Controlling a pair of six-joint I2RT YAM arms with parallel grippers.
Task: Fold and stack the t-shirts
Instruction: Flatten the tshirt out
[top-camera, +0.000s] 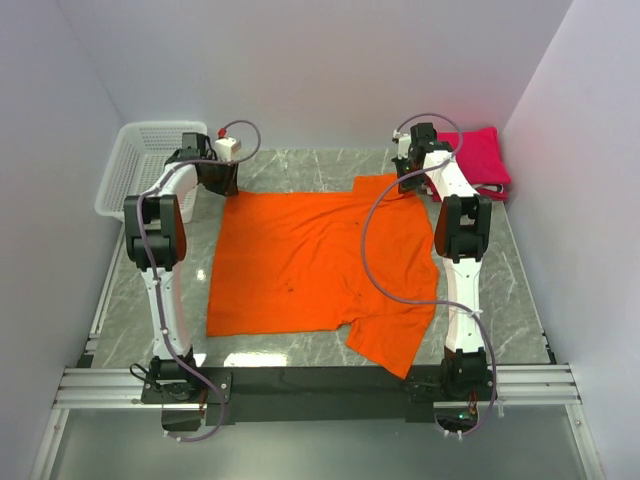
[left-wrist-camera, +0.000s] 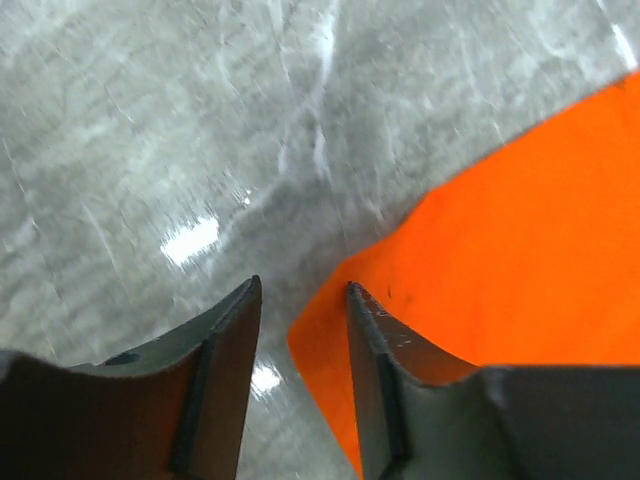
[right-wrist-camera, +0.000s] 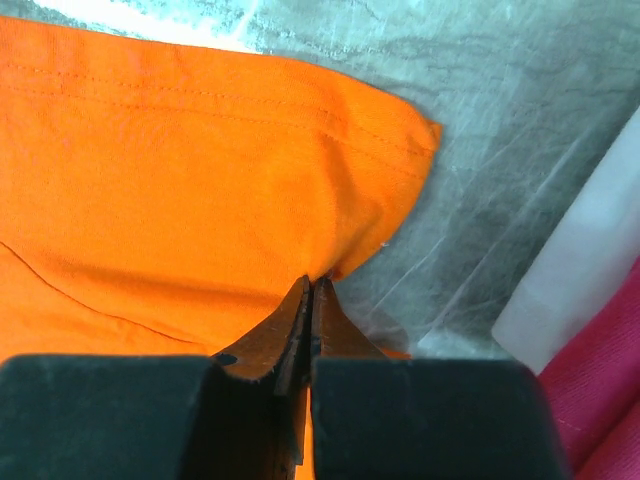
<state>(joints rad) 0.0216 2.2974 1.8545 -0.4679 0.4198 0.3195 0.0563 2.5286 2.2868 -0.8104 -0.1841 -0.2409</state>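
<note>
An orange t-shirt lies spread flat on the marble table. My left gripper hovers at its far left corner with its jaws open; in the left wrist view the cloth's corner lies between and below the fingers. My right gripper is at the far right sleeve. In the right wrist view it is shut on the edge of the orange sleeve. A stack of folded crimson-pink t-shirts lies at the far right corner, with a white layer showing.
A white plastic mesh basket stands at the far left, just beyond the left arm's elbow. White walls close in the table on three sides. The shirt's near sleeve reaches close to the table's front edge.
</note>
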